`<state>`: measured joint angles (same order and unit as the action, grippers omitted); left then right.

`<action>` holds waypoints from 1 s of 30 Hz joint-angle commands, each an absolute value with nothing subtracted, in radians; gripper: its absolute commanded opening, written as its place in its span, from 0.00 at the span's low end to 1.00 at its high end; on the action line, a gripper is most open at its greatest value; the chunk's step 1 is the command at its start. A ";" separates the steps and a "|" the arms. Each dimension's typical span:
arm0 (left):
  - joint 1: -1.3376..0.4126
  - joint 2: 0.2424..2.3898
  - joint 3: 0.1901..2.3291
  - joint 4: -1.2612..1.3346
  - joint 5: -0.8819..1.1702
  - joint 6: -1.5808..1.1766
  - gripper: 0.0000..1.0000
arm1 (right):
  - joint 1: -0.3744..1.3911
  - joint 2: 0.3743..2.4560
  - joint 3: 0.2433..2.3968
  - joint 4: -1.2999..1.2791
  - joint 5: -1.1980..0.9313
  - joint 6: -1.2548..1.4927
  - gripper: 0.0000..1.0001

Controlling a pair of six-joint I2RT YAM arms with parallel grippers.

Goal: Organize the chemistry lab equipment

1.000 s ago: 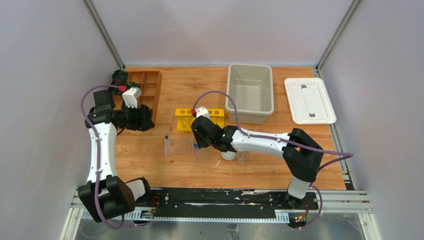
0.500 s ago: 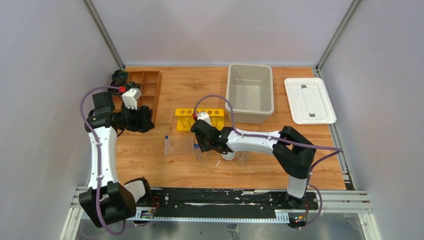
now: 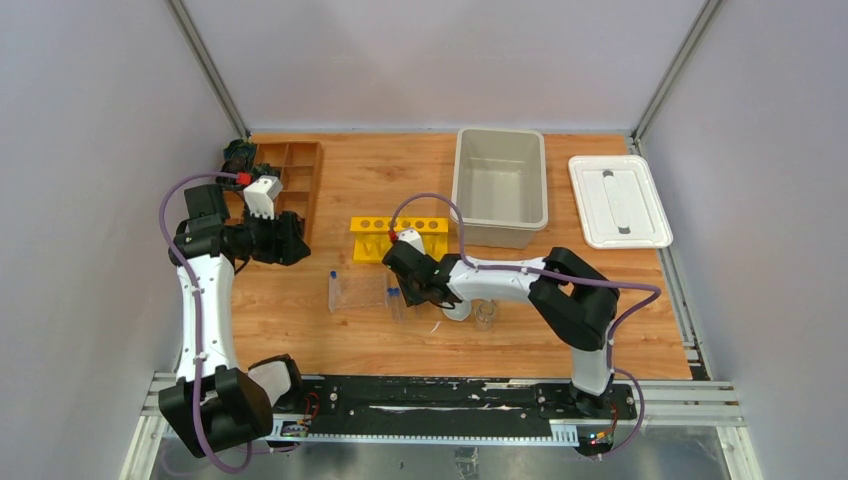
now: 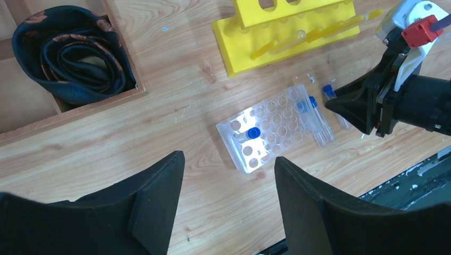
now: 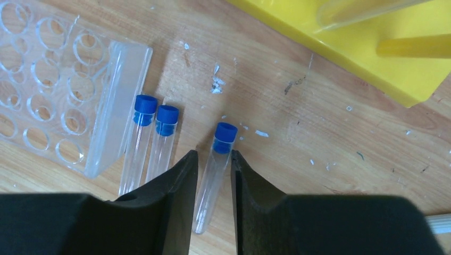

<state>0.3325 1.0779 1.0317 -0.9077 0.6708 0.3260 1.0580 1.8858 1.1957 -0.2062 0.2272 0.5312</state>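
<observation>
My right gripper (image 5: 213, 159) is low over the table, closing on a thin blue-capped tube (image 5: 215, 175) whose cap sticks out past the fingertips. Two more capped tubes (image 5: 151, 146) lie side by side against the edge of the clear plastic rack (image 5: 53, 95). One blue-capped tube (image 4: 253, 133) stands in the rack (image 4: 271, 133). A small glass beaker (image 3: 486, 316) and the white bowl (image 3: 457, 311) sit just right of the right gripper (image 3: 400, 290). My left gripper (image 4: 228, 207) hangs open and holds nothing, up beside the wooden tray. I see no white triangle.
A yellow tube stand (image 3: 398, 237) lies behind the rack. The grey bin (image 3: 462, 190) and its white lid (image 3: 620, 200) are at the back right. The wooden compartment tray (image 3: 312, 190) at the back left holds a dark rolled cloth (image 4: 74, 53).
The right arm has lowered its gripper onto the single tube beside the rack. The left arm has barely moved.
</observation>
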 commanded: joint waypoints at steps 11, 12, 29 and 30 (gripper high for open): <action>0.340 1.035 1.068 -0.937 0.811 0.318 0.70 | 1.006 1.734 1.196 -0.229 0.174 0.558 0.00; 0.340 1.029 1.066 -0.937 0.830 0.318 0.69 | 1.008 1.708 1.212 -0.228 0.164 0.560 0.00; 0.332 0.927 1.039 -0.937 1.165 0.267 0.60 | 1.157 1.682 1.399 0.299 0.183 0.555 0.00; 0.327 0.923 1.035 -0.936 1.167 0.268 0.60 | 1.165 1.691 1.408 0.323 0.191 0.558 0.00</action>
<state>0.3325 0.9516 1.0397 -0.9306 1.0847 0.2863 1.1240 1.6470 1.3579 0.1673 0.1604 0.5571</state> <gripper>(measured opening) 0.606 0.046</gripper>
